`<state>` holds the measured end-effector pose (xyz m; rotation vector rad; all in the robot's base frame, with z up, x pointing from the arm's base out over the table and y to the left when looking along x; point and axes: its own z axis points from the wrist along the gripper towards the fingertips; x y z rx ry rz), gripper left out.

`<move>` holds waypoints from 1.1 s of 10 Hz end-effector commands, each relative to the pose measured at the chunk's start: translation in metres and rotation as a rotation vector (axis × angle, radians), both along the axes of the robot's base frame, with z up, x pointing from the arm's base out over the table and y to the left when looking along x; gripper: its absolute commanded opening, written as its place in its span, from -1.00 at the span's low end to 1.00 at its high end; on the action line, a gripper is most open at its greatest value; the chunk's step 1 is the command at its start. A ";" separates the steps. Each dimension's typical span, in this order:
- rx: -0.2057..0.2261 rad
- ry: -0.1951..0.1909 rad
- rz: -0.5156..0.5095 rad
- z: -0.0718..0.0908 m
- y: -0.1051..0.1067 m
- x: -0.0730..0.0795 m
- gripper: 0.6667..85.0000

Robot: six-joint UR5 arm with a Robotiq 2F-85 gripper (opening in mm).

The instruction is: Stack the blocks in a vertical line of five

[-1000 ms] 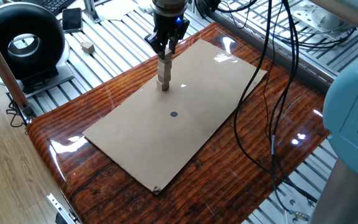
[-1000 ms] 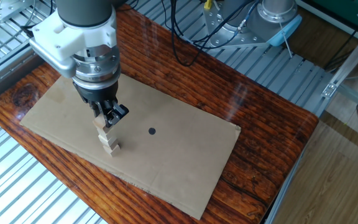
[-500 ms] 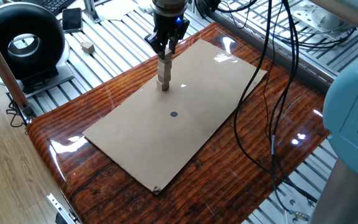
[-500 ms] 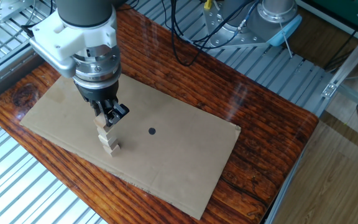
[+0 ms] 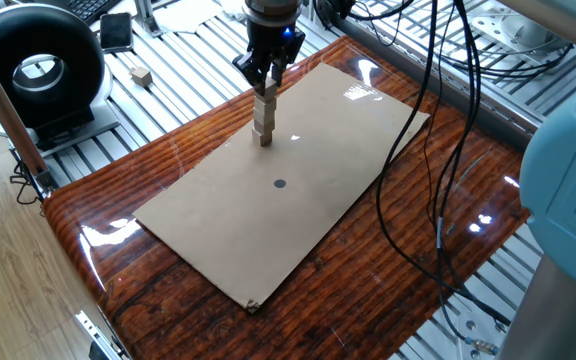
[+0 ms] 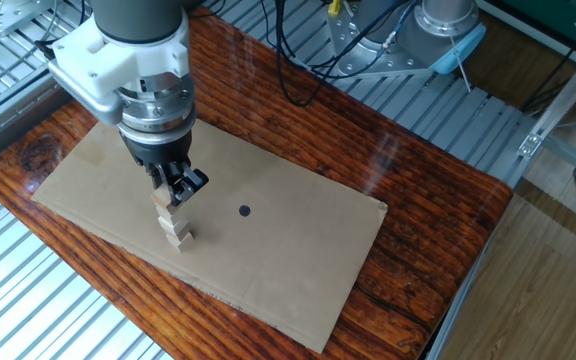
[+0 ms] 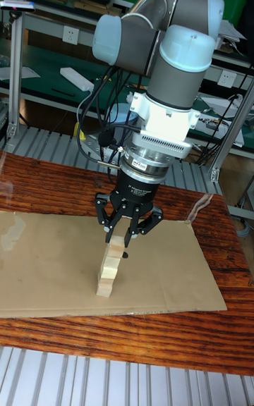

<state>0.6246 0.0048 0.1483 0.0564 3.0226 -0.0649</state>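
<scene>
One stray block (image 5: 141, 74) (single view only); gripper (image 7: 118, 238) clasps the stack (image 7: 108, 271) top.

Light-tan blocks (image 7: 108, 268), black tool (image 7: 128, 231), brown cardboard (image 5: 298, 200).

A flat sheet of brown cardboard (image 5: 298, 190) lies on a glossy dark wooden tabletop (image 5: 438, 215), with 1 small black dot (image 5: 279, 183) near the sheet's middle. At the upper left of one fixed view a black ring-shaped device (image 5: 30, 72) stands on slatted metal framing (image 5: 183, 60). Black cables (image 5: 430, 130) hang across the right side.
</scene>
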 end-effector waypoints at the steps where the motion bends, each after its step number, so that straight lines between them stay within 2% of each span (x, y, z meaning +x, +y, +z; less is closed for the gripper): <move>1: 0.004 -0.004 -0.004 0.000 0.000 0.002 -0.96; 6: 0.005 -0.004 -0.003 -0.001 0.000 0.002 -0.94; 9: 0.011 -0.004 0.013 -0.001 0.003 0.002 -0.73; 11: 0.011 -0.004 0.011 -0.001 0.003 0.001 -0.72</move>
